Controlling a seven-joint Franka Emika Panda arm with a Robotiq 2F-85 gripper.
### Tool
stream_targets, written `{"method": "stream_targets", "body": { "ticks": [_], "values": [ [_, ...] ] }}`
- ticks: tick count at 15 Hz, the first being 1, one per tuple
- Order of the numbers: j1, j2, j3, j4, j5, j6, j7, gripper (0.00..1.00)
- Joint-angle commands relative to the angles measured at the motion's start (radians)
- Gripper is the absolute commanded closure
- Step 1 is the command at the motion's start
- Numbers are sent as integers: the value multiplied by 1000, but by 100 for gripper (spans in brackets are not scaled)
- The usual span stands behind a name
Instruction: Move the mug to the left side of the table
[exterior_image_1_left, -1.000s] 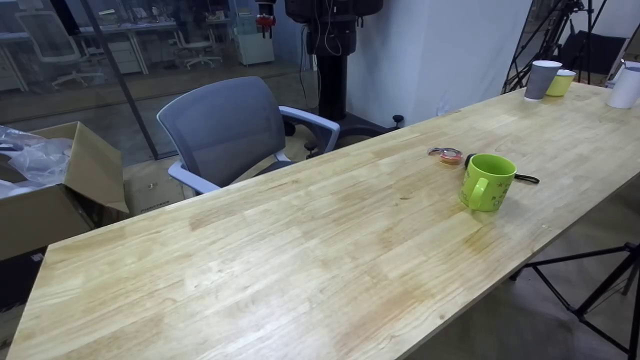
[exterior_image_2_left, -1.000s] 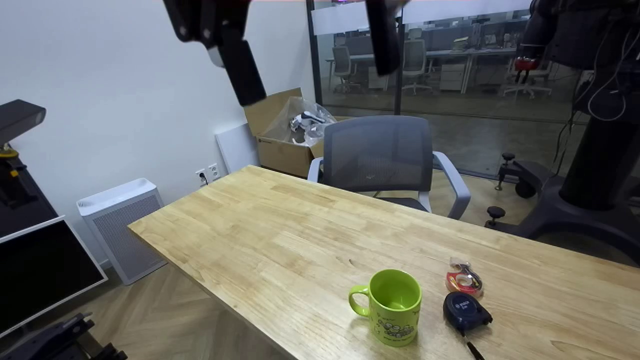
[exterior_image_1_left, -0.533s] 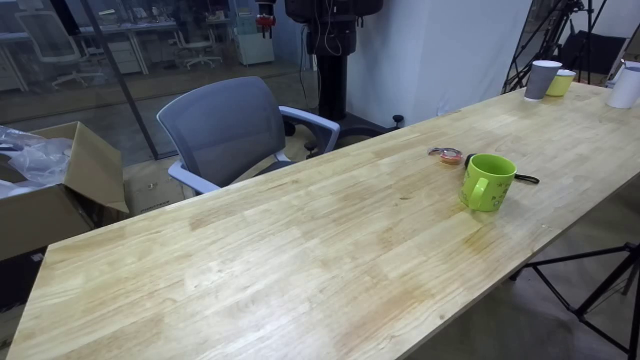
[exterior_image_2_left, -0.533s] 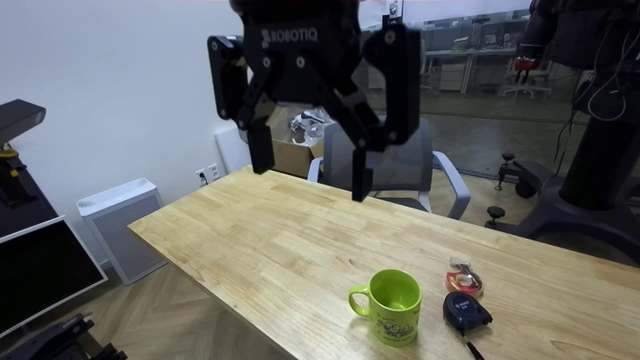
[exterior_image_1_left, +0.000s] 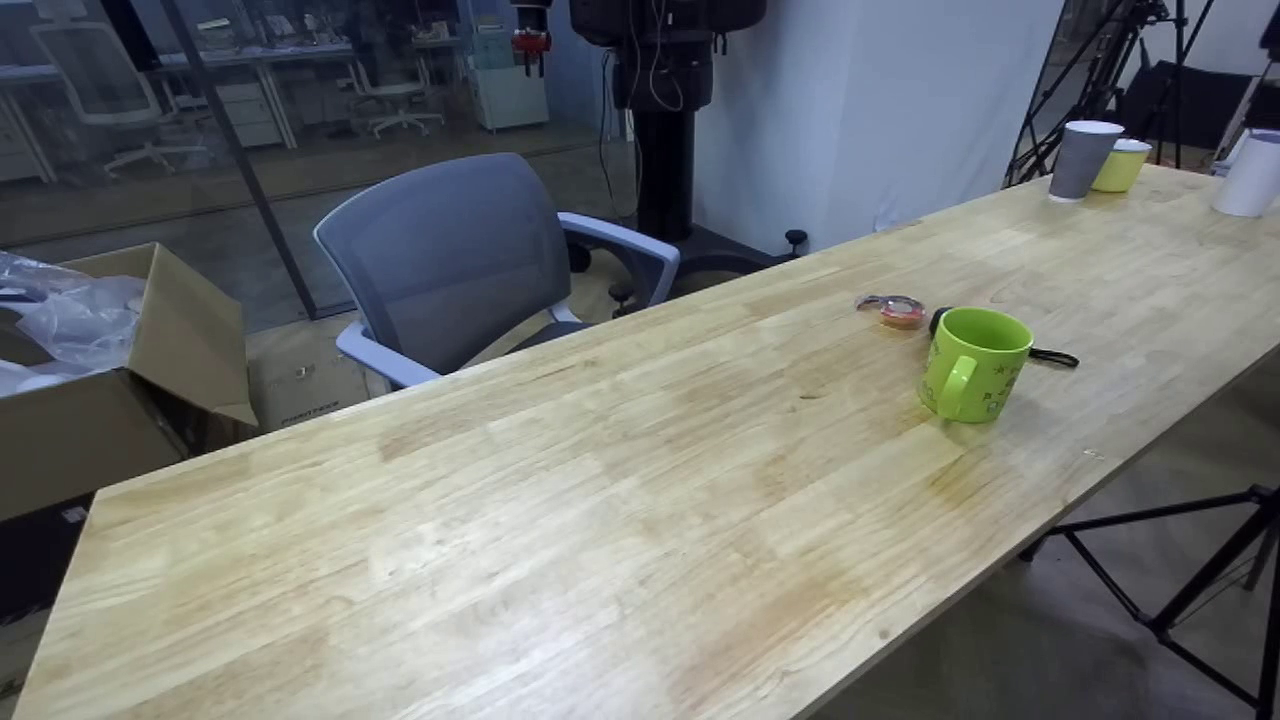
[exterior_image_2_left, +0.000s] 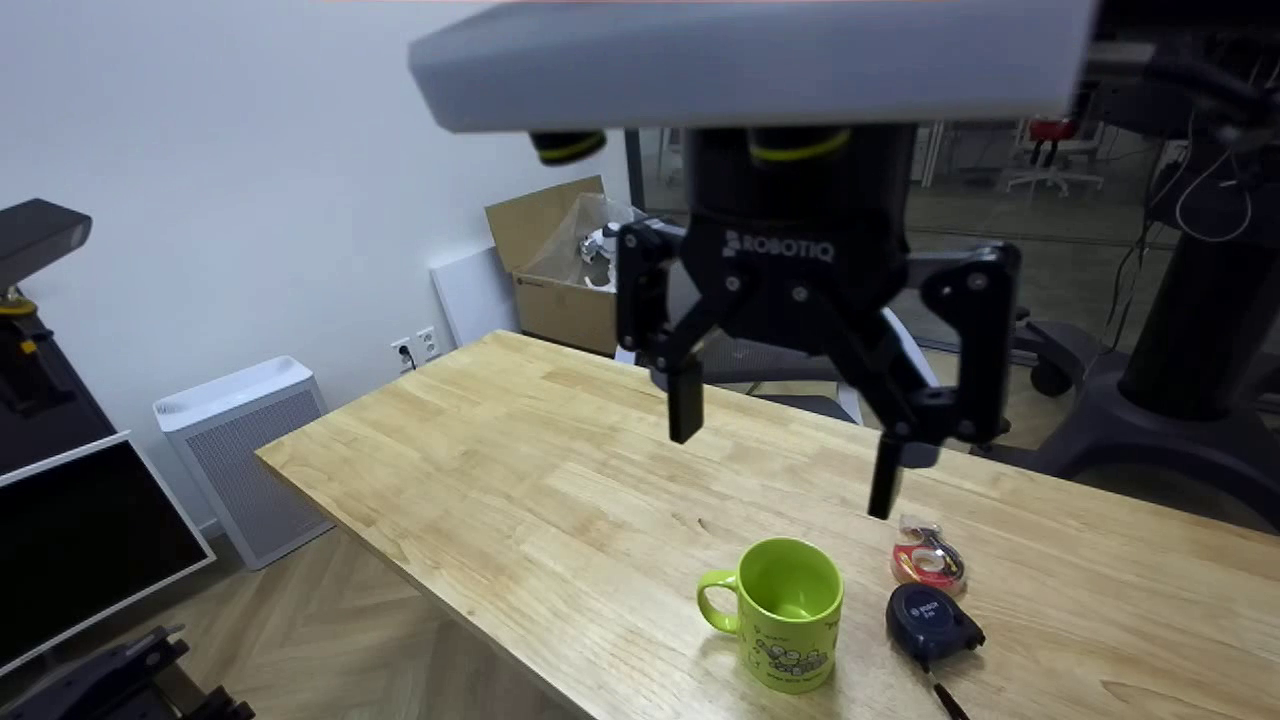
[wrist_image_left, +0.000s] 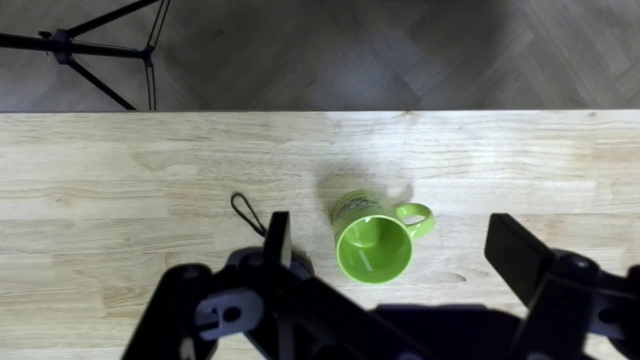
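Note:
The lime-green mug stands upright on the wooden table in both exterior views, as mug (exterior_image_1_left: 975, 368) and mug (exterior_image_2_left: 788, 640) on table (exterior_image_1_left: 500, 540) and table (exterior_image_2_left: 560, 480). Its handle points toward the table's near end in an exterior view. My gripper (exterior_image_2_left: 784, 457) is open and empty, above and behind the mug, not touching it. In the wrist view the gripper (wrist_image_left: 392, 232) has its fingers wide apart, with the mug (wrist_image_left: 374, 247) seen between them, nearer the left finger. The mug's handle is on its right there. The table (wrist_image_left: 125, 165) lies below.
A dark tape measure (exterior_image_2_left: 930, 622) and a red tape dispenser (exterior_image_2_left: 928, 562) lie beside the mug. The measure is partly hidden by my left finger in the wrist view. A grey cup (exterior_image_1_left: 1083, 160), a yellow-green cup (exterior_image_1_left: 1122, 167) and a white cup (exterior_image_1_left: 1250, 175) stand at the far end.
My gripper has come down into an exterior view and moved to the right there, lower over the table toward the mug. It stays open. The mug has not moved.

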Motion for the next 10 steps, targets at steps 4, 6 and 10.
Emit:
{"method": "stream_targets", "body": {
  "ticks": [4,6,10],
  "values": [
    [-39,91,17,66,-9,18,1,0],
    [-38,87,20,60,-9,18,0,0],
    [-38,83,20,58,-9,18,0,0]
  ]
}}
